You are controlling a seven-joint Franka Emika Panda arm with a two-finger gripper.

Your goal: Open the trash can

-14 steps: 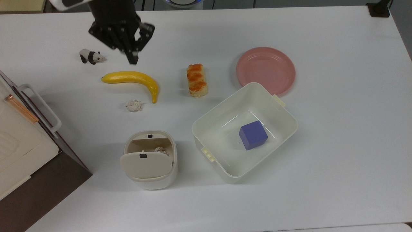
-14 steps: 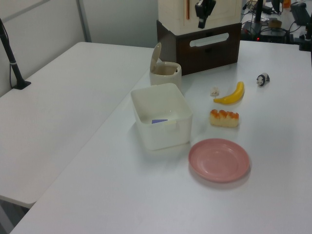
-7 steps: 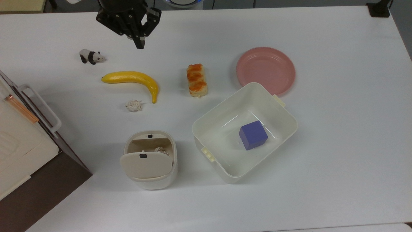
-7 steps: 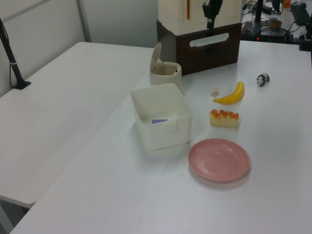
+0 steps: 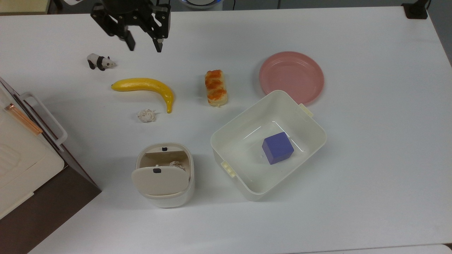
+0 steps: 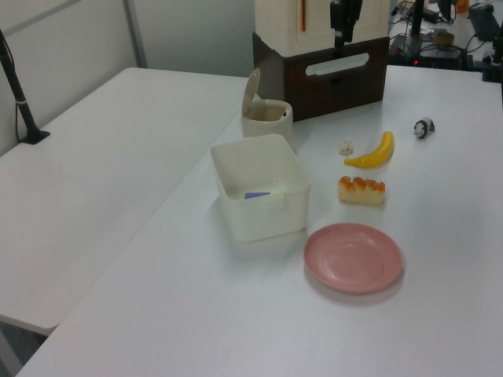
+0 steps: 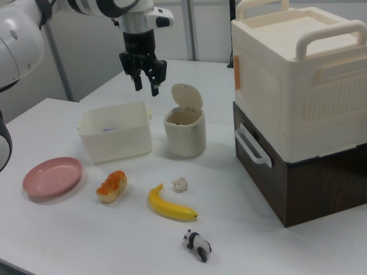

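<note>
White counter (image 5: 370, 176): trash can (image 5: 164, 175) sitting at 8 o'clock, lid (image 5: 159, 180) already standing up; gripper (image 5: 144, 44) hovering at 11 o'clock, fingers spread wide, holding nothing; task appearing finished, only withdrawal remaining.

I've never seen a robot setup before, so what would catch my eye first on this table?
Probably the black gripper, fingers spread, hanging above the table's far edge near a tiny panda figure. Next, the yellow banana in the middle and the pink plate to the top view's right. In front stands the small trash can with its lid flipped up.
</note>
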